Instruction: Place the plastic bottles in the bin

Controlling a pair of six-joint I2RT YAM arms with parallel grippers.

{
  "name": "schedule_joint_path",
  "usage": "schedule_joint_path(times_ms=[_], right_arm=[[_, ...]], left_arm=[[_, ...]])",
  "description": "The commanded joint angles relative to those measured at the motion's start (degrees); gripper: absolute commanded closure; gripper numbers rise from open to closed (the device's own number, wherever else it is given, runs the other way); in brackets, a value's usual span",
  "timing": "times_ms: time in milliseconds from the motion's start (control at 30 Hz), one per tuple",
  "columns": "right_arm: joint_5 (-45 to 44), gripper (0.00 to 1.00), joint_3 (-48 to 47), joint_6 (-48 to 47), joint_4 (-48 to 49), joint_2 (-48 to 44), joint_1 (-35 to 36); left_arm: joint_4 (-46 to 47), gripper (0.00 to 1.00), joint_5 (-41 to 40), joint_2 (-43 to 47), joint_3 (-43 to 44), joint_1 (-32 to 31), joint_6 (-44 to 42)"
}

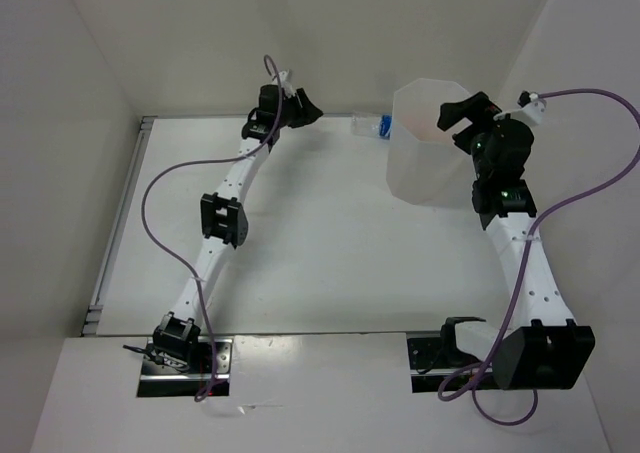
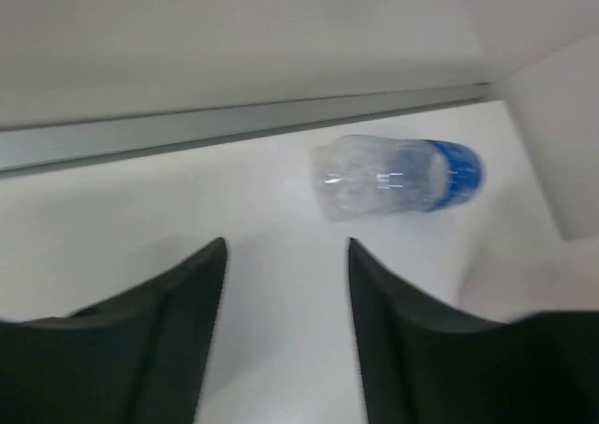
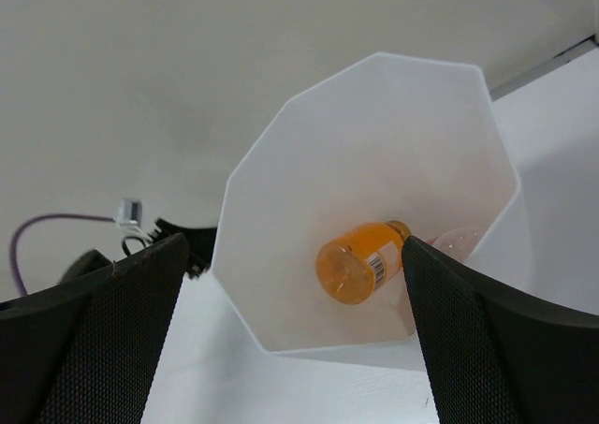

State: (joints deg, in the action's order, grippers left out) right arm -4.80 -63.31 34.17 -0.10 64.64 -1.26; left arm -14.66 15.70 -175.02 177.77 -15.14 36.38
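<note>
White table [image 1: 330, 233] and white walls enclosed the work area, with a metal rail [image 2: 234, 124] along the far edge. My left gripper [image 2: 286, 255] was about half open, still opening, and empty, low over the table. The clear bottle with the blue label [image 2: 393, 176] lay on its side ahead of those fingers and off to their right, short of the rail, touching neither finger. My right gripper [image 3: 292, 255] was spread wide, holding nothing, poised above the mouth of the bin [image 3: 374, 59]. Directly beneath it, inside the bin, lay one orange bottle [image 3: 356, 265]. A pale clear shape beside that was too cut off to name.

Risks, as judgement:
- The bottle sat outside the line of the left gap. A straight advance would likely strike it with the right-hand finger and roll it toward the rail or against the bin.
- It looked round, light and thin-walled. A grip across the curve could squirt it out, and a hard one could crush it.
- The bin looked light, so a knock from either arm might shift or tip it.
- With my right gripper over the rim, a left-arm delivery risked arm-to-arm contact.
</note>
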Motion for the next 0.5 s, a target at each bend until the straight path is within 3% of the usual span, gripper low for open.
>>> schedule_joint_path(times_ms=[0, 33, 133, 167, 467], right_arm=[[4.3, 0.0, -2.2, -1.8, 1.3, 1.8, 0.7], [4.8, 0.0, -3.0, -1.8, 0.0, 2.3, 0.7], [7.3, 0.0, -3.6, -4.1, 0.0, 3.7, 1.3], [7.3, 0.0, -4.3, -5.4, -0.7, 5.3, 2.0], [-0.6, 0.0, -13.8, -13.2, -7.9, 8.7, 8.1]], left_arm=[[1.5, 0.3, 13.5, 6.6, 2.0, 0.4, -5.5], [2.3, 0.2, 14.4, 6.6, 2.0, 0.4, -5.5], [3.6, 0.12, 13.1, 5.9, 2.0, 0.4, -4.8], [3.6, 0.01, 13.6, 5.9, 2.0, 0.4, -4.3], [1.4, 0.0, 13.1, 7.1, 2.0, 0.4, -7.8]])
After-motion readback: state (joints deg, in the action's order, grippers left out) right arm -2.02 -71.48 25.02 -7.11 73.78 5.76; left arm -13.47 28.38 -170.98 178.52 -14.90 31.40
